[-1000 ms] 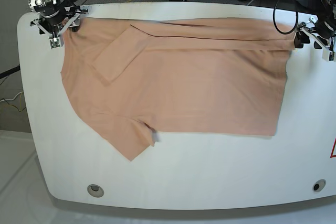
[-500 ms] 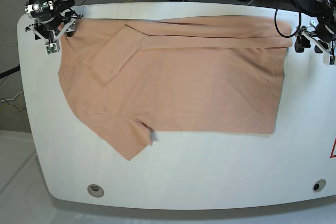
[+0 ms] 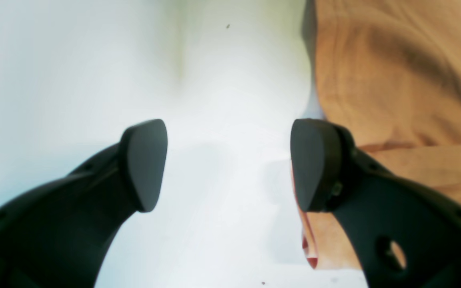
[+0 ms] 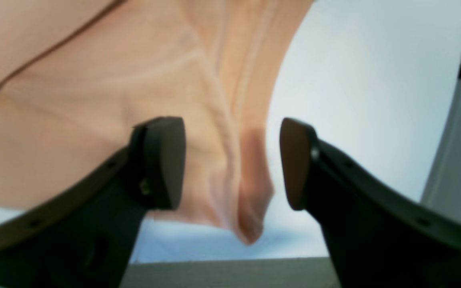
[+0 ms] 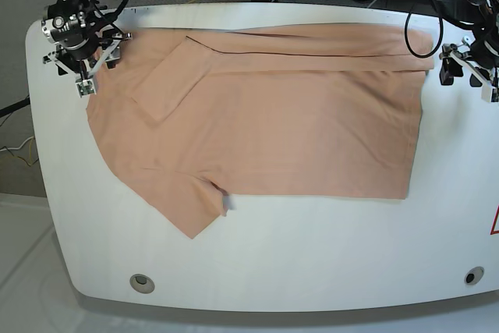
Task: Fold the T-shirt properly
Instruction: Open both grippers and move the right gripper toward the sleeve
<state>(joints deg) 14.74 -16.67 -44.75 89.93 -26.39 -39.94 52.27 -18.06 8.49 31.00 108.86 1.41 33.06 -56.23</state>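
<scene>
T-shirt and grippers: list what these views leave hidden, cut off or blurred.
- T-shirt: its underside and any printed mark or tag are hidden in the base view by its own folded layers.
- Left gripper: left wrist view is blurred; its right finger hides the hem edge.
- Right gripper: right wrist view cuts off most fabric; contact with the corner is unclear.
</scene>
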